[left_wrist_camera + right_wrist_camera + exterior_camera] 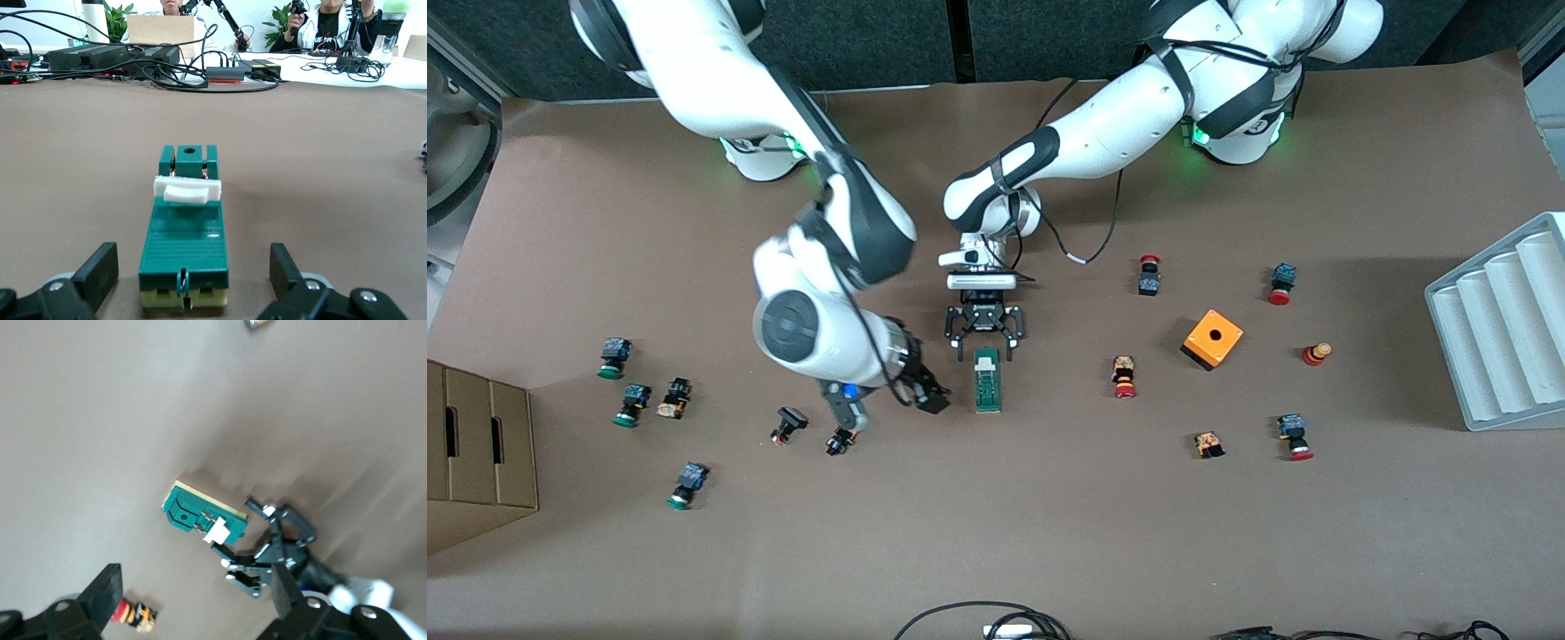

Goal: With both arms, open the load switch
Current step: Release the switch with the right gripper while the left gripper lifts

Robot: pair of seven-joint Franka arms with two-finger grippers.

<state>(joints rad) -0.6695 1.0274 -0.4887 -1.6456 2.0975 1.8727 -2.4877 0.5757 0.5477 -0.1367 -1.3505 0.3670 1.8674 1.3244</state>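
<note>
**Load switch: both grippers open, nothing held**

The load switch (pixel 987 380) lay flat on the brown table (pixel 1049 533), at the centre of the front view, its white tab (pixel 187 189) across the top face. The left gripper (pixel 984 335) stood at the switch's upper end in the front view, fingers (pixel 97 272) spread wide to either side of the green body and gripping nothing. The right gripper (pixel 927 391) hung well above the table, to the left of the switch in the front view, jaws likewise wide apart and empty, as its wrist view showed.

Judged procedure for the step in hand:
1. Close the left fingers squarely on the body's long sides, low, so the block cannot pivot.
2. Bring the right fingers onto the white tab only.
3. Move the tab while the left arm holds steady.

A red-capped push button (pixel 1124 377) lay well apart and posed no obstruction.
</note>
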